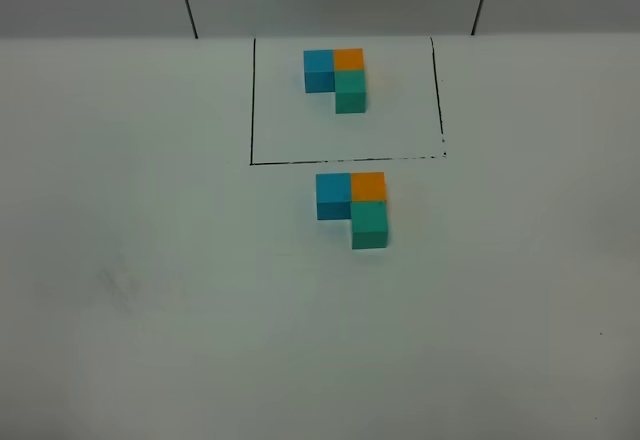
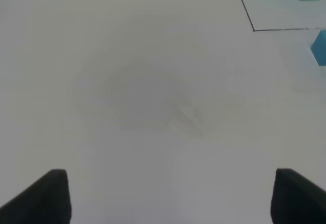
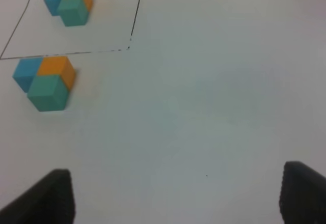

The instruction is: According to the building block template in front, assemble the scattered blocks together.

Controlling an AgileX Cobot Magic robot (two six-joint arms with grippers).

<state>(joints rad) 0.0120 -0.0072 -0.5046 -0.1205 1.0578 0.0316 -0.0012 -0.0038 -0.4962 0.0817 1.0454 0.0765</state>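
Nearest the cameras, the left gripper [image 2: 170, 196] shows only two dark fingers [image 2: 48, 196] in the bottom corners of its wrist view, spread wide with bare white bench [image 2: 142, 96] between them and nothing held. The right gripper [image 3: 178, 193] looks the same: its fingers [image 3: 48, 196] stand far apart at the lower corners of its view, released and empty. Neither arm appears in the high view, so both seem to be drawn back from the work.

Further off, in the centre of the high view, the scattered blocks [image 1: 352, 207] sit joined in an L: the blue cube [image 1: 333, 195] touches the orange cube [image 1: 368, 186] on its right, and the teal-green cube [image 1: 370, 226] touches the orange one on the near side. The group lies just below the lower line of the black frame [image 1: 345, 161].

Farthest, in the upper centre, the building block template [image 1: 336, 77] stands inside that frame in the same L and the same colour order.

Judged from this, the assembly matches the template and the task looks finished. Doing the present step well would mean keeping both sets of fingers spread and clear of the cubes, since a stray brush could split the joins. No gap between the faces can be made out in the right wrist view.
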